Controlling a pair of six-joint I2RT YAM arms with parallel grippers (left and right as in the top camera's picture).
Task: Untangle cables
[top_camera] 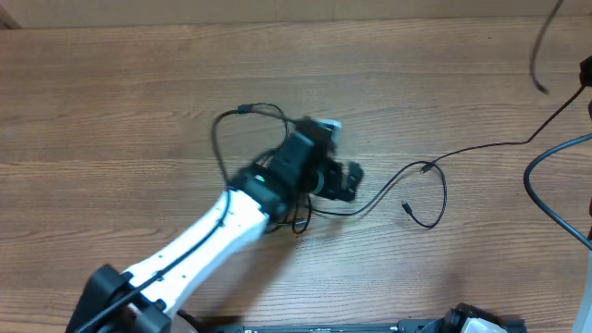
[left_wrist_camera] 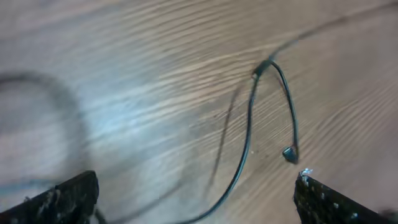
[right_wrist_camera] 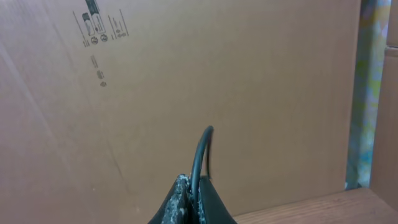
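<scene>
Left hand is spread wide open over the brown wooden table, gripping nothing. A thin black cord with a small dark plug lies curled just ahead of it, between the fingers, touching neither as far as I can see. Right hand is pinched tight on a second thin black cord that arcs up from its fingertips, with a plain cardboard box beyond.

Thin black cables lie looped; loosely spread
</scene>
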